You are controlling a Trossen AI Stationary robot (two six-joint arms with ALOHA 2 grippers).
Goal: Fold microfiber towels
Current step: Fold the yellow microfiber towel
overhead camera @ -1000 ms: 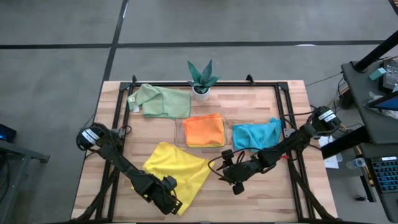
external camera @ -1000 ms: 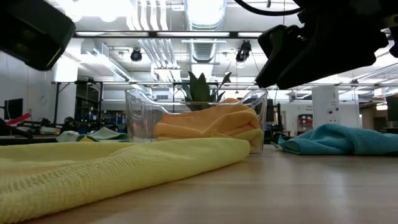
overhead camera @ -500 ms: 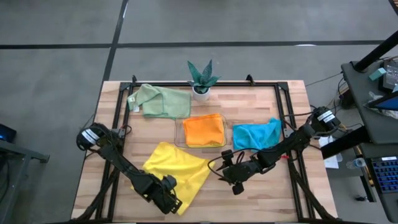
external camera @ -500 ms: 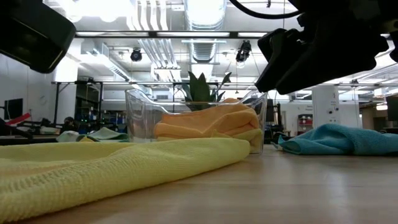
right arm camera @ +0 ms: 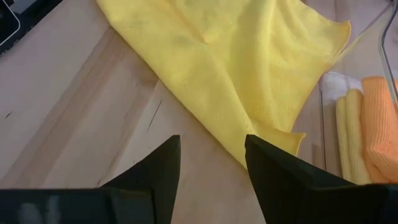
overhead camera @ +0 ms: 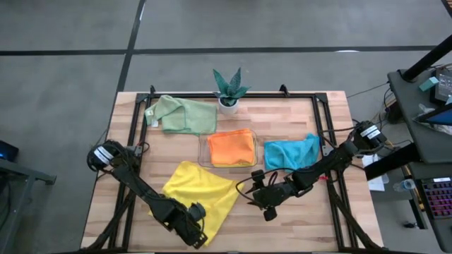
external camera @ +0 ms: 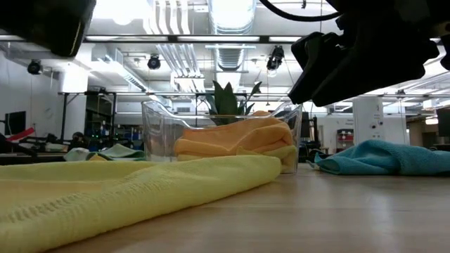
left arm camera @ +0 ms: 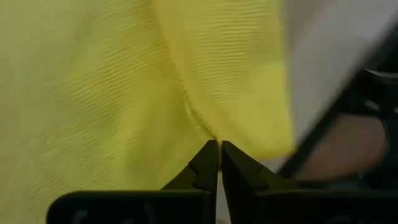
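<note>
Even, diffuse light is falling from overhead, casting only faint shadows on the tabletop (overhead camera: 282,219) in the high view. In the low view, ceiling lights (external camera: 232,14) are glaring white and washing out, while the dark arm housings are showing as silhouettes and the near yellow towel (external camera: 105,193) is blurring. In the left wrist view the background is lying out of focus

potted plant (overhead camera: 229,89): table's far edge | clear tray (overhead camera: 203,145): mid-table (overhead camera: 296,212)
</note>
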